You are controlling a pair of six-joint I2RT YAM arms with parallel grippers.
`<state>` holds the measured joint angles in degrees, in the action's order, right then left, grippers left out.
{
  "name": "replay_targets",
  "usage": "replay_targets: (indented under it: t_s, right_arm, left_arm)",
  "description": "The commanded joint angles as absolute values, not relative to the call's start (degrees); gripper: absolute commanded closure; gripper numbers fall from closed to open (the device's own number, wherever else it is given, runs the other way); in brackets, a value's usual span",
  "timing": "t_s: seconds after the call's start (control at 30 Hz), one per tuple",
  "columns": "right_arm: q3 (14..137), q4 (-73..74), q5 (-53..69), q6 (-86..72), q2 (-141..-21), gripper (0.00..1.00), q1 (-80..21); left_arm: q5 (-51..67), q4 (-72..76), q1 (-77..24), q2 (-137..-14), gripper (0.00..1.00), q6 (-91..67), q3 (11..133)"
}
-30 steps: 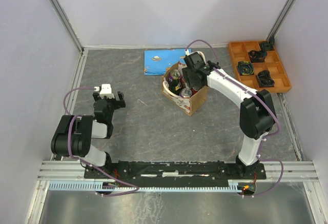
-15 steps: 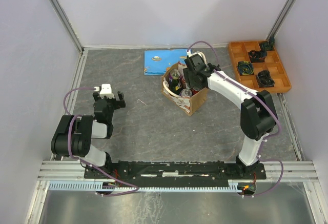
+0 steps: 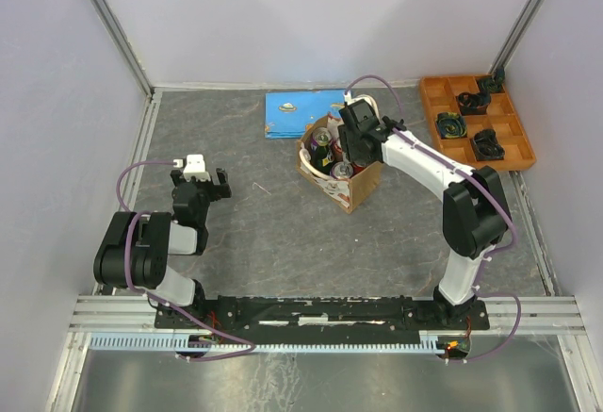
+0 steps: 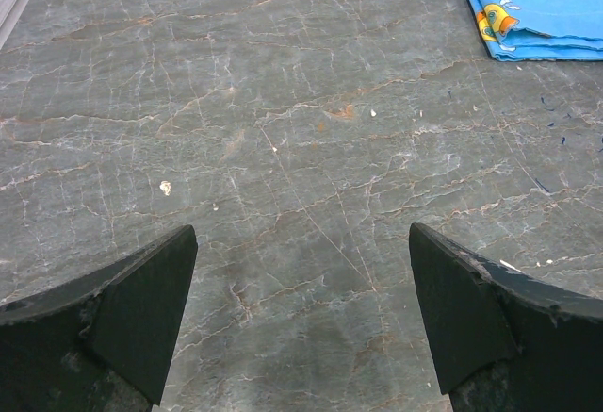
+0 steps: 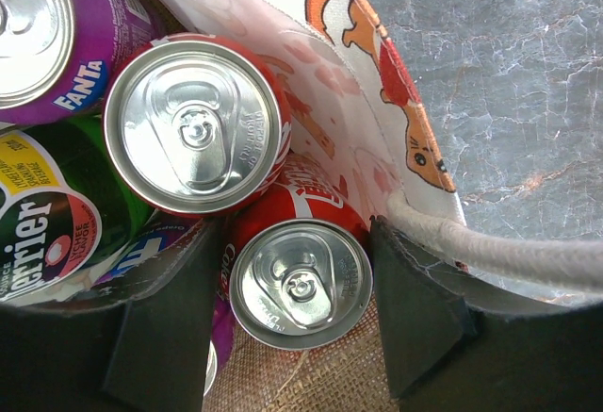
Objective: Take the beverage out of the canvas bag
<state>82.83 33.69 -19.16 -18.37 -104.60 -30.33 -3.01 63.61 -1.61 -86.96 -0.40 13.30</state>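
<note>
Right gripper (image 5: 297,304): down inside the mouth of the canvas bag (image 5: 363,120), jaws spread, with one dark finger (image 5: 160,327) on each side of a red can (image 5: 300,285). Both fingers close against that can's rim, most likely gripping it.

Standing upright in the bag, tops up, except the Perrier, which lies on its side:
- the red can between the fingers
- a second red can (image 5: 196,127) just beside it, further into the bag
- a purple Fanta can (image 5: 38,25) at the upper left corner of the wrist view
- a green Perrier can (image 5: 52,205) just left of the second red can

Cream handle (image 5: 490,254) draped across the finger at the right of that view. White band with orange-red animal print along the bag's inner wall, right of the cans.

Left gripper (image 4: 301,318): open wide, hovering low over bare table (image 4: 283,101), holding nothing, well apart from the bag. Arm folded back near its own base in the overhead view.

Grey, marbled, stone-look table top with a few pale crumbs. Folded blue cloth (image 3: 300,113) lying just behind the bag, toward the far wall. Orange compartment tray (image 3: 516,129) at the far right corner, small dark items in its pockets. Pale lilac walls on three sides, metal rails along the near edge.
</note>
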Motion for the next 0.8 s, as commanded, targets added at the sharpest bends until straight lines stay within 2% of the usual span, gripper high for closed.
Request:
replay_targets:
  t_s: [0.0, 0.37, 0.77]
  right_arm:
    - [82.43, 43.54, -19.66, -17.61, -104.87, 1.0, -29.68]
    - [92.84, 42.52, -21.01, -12.87, -97.27, 1.0, -29.64]
    - [93.9, 41.74, -18.69, -12.68, -95.43, 1.0, -29.84]
  left_arm:
    - [-4.38, 67.31, -1.35, -86.93, 0.01, -0.26, 13.54]
    - [-4.35, 67.32, -1.41, -87.01, 0.01, -0.26, 13.52]
    - [-4.39, 67.48, -1.41, -87.01, 0.01, -0.35, 13.53]
